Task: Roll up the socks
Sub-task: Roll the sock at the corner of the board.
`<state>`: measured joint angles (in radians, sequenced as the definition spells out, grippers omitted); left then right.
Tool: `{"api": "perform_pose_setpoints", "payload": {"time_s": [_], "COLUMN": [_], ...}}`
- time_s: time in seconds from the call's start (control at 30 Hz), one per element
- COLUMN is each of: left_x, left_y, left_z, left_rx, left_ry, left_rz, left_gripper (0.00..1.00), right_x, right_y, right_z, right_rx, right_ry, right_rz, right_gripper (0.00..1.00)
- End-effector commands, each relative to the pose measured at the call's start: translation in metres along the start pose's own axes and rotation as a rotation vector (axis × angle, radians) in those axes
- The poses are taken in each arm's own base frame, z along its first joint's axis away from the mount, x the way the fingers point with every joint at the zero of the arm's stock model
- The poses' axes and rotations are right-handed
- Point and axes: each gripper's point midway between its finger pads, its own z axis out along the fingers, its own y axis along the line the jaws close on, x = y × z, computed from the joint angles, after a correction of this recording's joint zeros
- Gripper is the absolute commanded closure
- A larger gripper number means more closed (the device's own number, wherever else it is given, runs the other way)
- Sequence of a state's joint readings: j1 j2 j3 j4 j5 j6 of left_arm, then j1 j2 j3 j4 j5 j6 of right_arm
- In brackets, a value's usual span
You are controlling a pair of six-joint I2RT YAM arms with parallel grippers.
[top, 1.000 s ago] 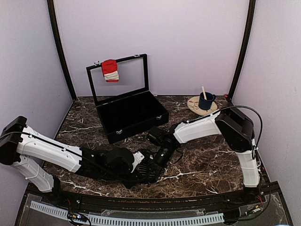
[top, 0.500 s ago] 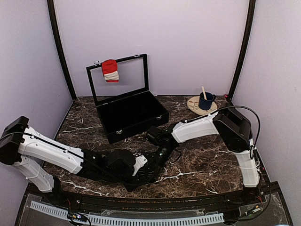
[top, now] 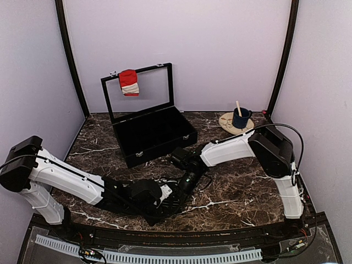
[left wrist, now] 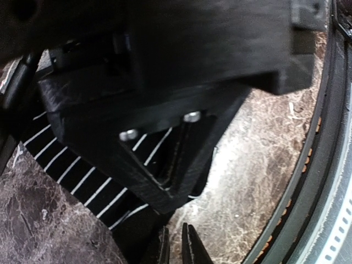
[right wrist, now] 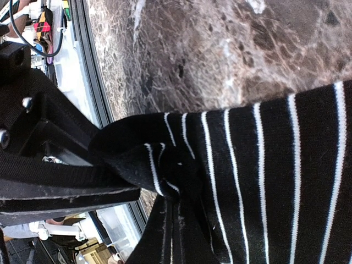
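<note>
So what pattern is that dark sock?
Black sock with thin white stripes; right wrist view shows best.

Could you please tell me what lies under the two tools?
A black sock with white stripes, bunched at one end, on the marble table. From overhead the left arm and right arm cover it, so its extent is hidden.
</note>
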<state>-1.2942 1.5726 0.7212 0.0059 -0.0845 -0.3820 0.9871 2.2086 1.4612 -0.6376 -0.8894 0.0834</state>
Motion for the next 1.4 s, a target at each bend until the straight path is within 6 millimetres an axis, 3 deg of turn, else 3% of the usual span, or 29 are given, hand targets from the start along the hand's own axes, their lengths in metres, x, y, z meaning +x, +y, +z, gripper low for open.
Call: {"api": "perform_pose_setpoints", "payload": {"time_s": [0.0,0.77,1.23,1.37], "left_x": [-0.006,-0.021,0.007,0.015], "left_y": [0.004,0.024,0.025,0.027], "left_z": [0.000,-0.004,0.012,0.015], "left_rx": [-0.038,-0.127,-0.118,-0.125], "left_ry": [-0.011,-0.058,0.042,0.067], "left_rz": [-0.014,-0.073,-0.140,-0.161], "left_gripper": [0.88,0.85,0.88,0.89], "right_x": [-0.001,0.002,0.001,0.000], "right_y": [-0.007,-0.008,-0.012,-0.014], "right_z": [0.001,0.001,0.001,-0.002], "right_rx": [0.001,0.000,0.016,0.030], "right_ry": [0.007,0.014,0.012,0.006], "right_rz": [0.010,0.015,0.027,0.035], "right_gripper": [1.00,1.00,1.00,0.95]}}
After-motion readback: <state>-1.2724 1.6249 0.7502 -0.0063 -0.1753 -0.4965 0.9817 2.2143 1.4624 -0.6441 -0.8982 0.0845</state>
